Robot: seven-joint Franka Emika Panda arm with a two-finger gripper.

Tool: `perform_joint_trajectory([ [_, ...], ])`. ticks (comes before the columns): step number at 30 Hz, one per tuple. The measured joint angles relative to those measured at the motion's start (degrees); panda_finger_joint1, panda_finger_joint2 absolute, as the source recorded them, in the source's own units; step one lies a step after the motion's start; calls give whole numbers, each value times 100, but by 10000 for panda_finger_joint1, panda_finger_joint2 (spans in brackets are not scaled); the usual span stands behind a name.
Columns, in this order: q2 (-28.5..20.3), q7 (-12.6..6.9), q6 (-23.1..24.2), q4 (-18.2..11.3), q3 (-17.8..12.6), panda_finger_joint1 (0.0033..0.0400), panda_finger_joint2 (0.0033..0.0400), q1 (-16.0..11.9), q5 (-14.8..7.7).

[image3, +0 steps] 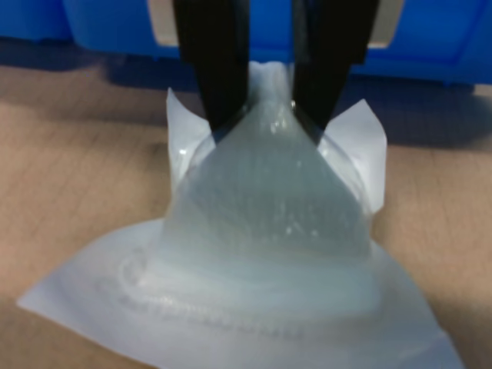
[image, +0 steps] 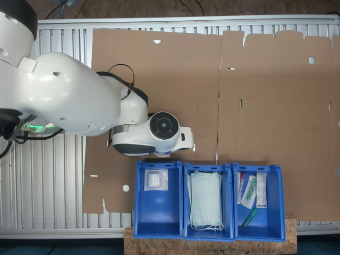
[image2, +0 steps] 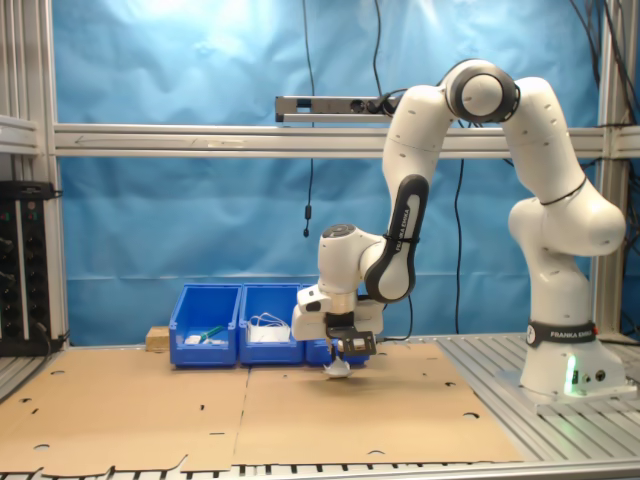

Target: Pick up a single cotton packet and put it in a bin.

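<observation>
The cotton packet rests crumpled on the cardboard, pinched by one fold between the gripper fingers, so you risk it slipping before the bin at six o'clock.

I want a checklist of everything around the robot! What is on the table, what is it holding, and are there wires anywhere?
Surface: brown cardboard sheets over a metal slatted table.
Job's things: cotton packet pinched between the jaws, resting on the cardboard in front of the bins; the bin at the first exterior view's left of the row already holds one cotton packet.
Clutter: middle bin with pale green masks; third bin with mixed long packets.
Grippers: gripper shut on the held packet.
Cables: black cables hanging against the backdrop; one looped at the arm.
Surroundings: blue backdrop, aluminium frame, wooden board under the bins.
</observation>
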Motion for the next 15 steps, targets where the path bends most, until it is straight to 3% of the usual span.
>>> perform_joint_trajectory([
  [7, -139, 0, -63, -26, 0, 36, 36, 0, 0],
  [15, -695, 0, -423, -51, 0, 36, 36, 4, 0],
])
